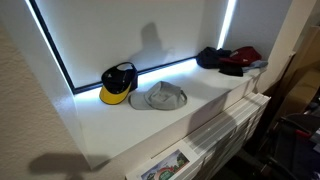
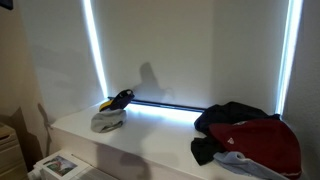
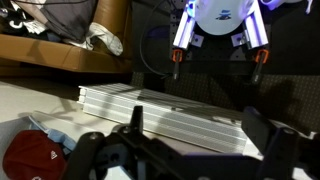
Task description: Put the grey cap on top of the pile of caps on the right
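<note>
The grey cap lies flat on the white ledge, next to a black cap with a yellow brim. It also shows in an exterior view. The pile of caps, black and red with a pale bit, sits at the far end of the ledge; it shows large in an exterior view. The arm does not show in either exterior view. In the wrist view my gripper is open and empty above a white radiator, with a red cap at the lower left.
A lit window with a dark frame backs the ledge. Below the ledge are the radiator and papers. Dark clutter stands on the floor beside it. The robot base shows in the wrist view.
</note>
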`<state>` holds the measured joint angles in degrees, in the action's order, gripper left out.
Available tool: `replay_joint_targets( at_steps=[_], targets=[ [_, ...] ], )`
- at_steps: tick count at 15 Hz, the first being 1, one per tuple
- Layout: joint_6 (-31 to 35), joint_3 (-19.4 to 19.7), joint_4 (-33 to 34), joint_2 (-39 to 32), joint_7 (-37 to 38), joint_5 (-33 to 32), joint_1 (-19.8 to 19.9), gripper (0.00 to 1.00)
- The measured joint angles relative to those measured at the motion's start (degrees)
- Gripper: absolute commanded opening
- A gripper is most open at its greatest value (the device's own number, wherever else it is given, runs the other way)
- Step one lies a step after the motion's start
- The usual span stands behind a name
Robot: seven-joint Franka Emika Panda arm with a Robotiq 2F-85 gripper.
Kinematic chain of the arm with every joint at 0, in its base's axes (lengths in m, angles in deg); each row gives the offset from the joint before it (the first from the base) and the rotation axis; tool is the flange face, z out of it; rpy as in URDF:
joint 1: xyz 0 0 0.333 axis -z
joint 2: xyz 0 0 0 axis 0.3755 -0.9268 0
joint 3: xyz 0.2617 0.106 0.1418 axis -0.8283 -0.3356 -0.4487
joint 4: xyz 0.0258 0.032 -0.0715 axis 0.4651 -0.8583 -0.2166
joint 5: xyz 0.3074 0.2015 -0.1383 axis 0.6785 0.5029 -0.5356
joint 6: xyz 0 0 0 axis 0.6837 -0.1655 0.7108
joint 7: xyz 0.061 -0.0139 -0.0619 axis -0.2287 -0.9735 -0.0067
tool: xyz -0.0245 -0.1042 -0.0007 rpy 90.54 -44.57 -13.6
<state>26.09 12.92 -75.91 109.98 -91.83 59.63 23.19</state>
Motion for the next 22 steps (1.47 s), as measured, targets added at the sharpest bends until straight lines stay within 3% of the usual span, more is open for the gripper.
replay_joint_targets(
  at_steps=[2,6,9,11,16,22],
  targets=[
    [-1.21,-0.37,-1.80,-1.44,0.01,0.11,-1.23,1.00],
    [1.13,-1.75,-11.61,-5.95,-0.13,3.50,-6.68,1.00],
    [7.07,-2.39,-19.17,-10.25,-1.03,6.96,-10.89,1.00],
    [16.08,-4.51,-22.82,-13.04,1.67,6.51,-11.85,1.00],
    [33.11,-10.88,-22.51,-16.22,12.42,2.67,-11.98,1.00],
    [44.94,-12.35,-18.16,-15.87,24.55,-5.41,-9.55,1.00]
  ],
)
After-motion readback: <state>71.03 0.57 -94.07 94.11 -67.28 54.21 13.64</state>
